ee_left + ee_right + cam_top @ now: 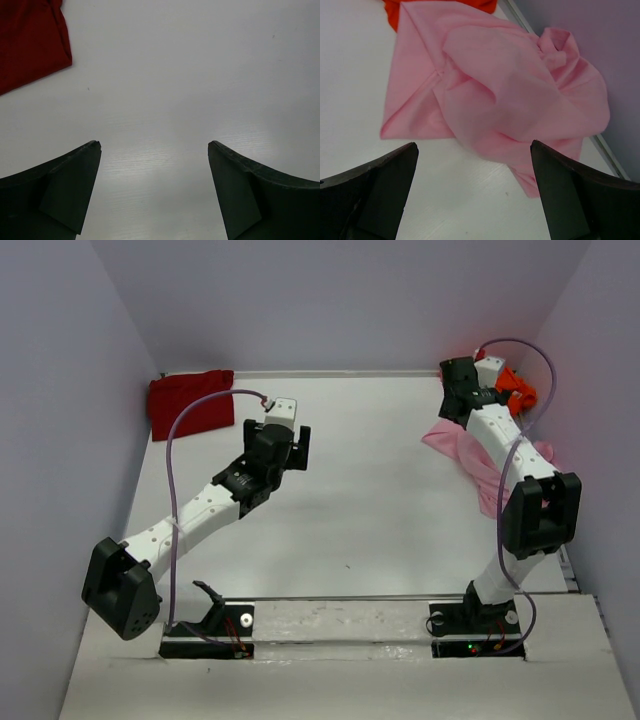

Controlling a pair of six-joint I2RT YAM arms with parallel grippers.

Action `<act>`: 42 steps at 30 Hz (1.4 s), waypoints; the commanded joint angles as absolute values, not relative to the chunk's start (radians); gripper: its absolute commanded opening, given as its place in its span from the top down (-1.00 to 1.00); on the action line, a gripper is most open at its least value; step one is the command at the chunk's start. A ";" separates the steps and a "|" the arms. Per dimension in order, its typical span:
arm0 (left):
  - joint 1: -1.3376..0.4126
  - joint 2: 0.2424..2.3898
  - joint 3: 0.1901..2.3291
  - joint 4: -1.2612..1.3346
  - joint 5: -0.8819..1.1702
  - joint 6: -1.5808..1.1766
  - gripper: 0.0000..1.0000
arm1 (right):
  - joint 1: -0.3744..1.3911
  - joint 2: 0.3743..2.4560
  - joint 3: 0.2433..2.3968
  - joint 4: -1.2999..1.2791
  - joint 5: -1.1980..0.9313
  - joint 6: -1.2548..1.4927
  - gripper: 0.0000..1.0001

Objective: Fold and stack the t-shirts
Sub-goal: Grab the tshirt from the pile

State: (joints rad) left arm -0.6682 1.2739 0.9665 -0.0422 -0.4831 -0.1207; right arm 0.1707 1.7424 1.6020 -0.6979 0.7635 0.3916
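The dark red t-shirt (190, 402) lies folded flat at the far left corner; its edge shows in the left wrist view (30, 40). The light pink t-shirt (470, 452) lies crumpled at the right side, partly under the right arm, and fills the right wrist view (505, 95). The bright orange t-shirt (516, 390) is bunched in the far right corner, and only a strip shows in the right wrist view (395, 12). My left gripper (290, 448) (154, 144) is open and empty over bare table. My right gripper (455, 405) (474, 145) is open and empty, just above the pink shirt's near edge.
The white table (350, 490) is enclosed by grey walls on the left, back and right. A raised rim (605, 150) runs along the right edge beside the pink shirt. The arm bases (210, 625) sit on the near edge.
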 commanded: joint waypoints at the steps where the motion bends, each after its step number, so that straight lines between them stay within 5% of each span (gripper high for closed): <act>1: -0.675 1.243 0.989 -0.012 -0.456 -0.124 -0.98 | 0.126 1.704 1.482 -0.749 0.856 0.488 -0.99; 29: -0.695 1.218 0.973 -0.008 -0.466 -0.104 -0.98 | 0.014 1.942 1.347 -0.604 0.617 0.520 -0.88; 33: -0.696 1.223 0.974 -0.006 -0.466 -0.101 -0.98 | 0.014 1.933 1.338 -0.568 0.511 0.506 -0.49; 34: -0.696 1.223 0.974 -0.006 -0.468 -0.101 -0.98 | 0.014 1.898 1.316 -0.548 0.488 0.505 -0.30; 35: -0.696 1.221 0.974 -0.006 -0.469 -0.100 -0.98 | 0.014 1.875 1.301 -0.532 0.470 0.506 0.14; 39: -0.695 1.221 0.974 -0.008 -0.474 -0.097 -0.98 | 0.014 1.798 1.263 -0.472 0.388 0.497 1.00; 42: -0.695 1.223 0.974 -0.006 -0.476 -0.098 -0.98 | 0.014 1.761 1.241 -0.454 0.291 0.489 1.00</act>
